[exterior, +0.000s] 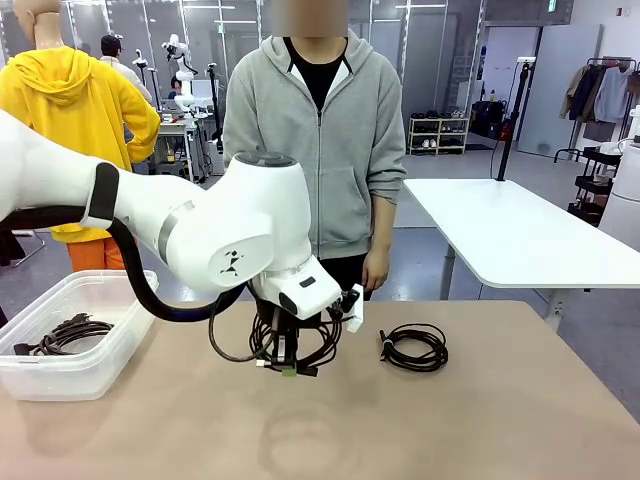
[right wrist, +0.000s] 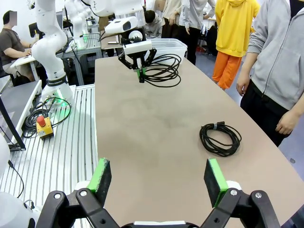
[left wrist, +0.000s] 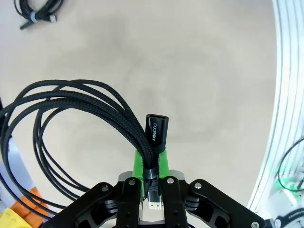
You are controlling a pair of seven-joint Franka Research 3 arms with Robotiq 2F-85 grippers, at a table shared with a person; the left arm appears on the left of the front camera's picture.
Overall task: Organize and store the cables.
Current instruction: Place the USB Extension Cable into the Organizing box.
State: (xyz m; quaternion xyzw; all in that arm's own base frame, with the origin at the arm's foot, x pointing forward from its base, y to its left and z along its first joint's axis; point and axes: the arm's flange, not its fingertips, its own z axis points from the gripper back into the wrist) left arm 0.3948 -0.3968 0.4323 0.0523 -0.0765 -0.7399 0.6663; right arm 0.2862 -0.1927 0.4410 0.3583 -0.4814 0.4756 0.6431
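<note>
Left gripper (exterior: pixel 288 368) clamps a coiled cable (left wrist: pixel 130 133) over the worktop (exterior: pixel 450 430); I'd lift its loops clear of the plastic bin (exterior: pixel 70 378) rim at nine o'clock. Right gripper (right wrist: pixel 159 173) stands wide, holding nothing.

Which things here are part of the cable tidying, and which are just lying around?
Job: held coil in left gripper; loose coil on table; bin with cables.
Lying about: red stop button; white table; shoe rack.

A clear bin (exterior: pixel 70 378) sits at the table's (exterior: pixel 480 420) left edge. A person (exterior: pixel 320 150) in a grey hoodie stands at its far edge. Farther back are a white table (exterior: pixel 520 235) and a shoe rack (exterior: pixel 438 133)
</note>
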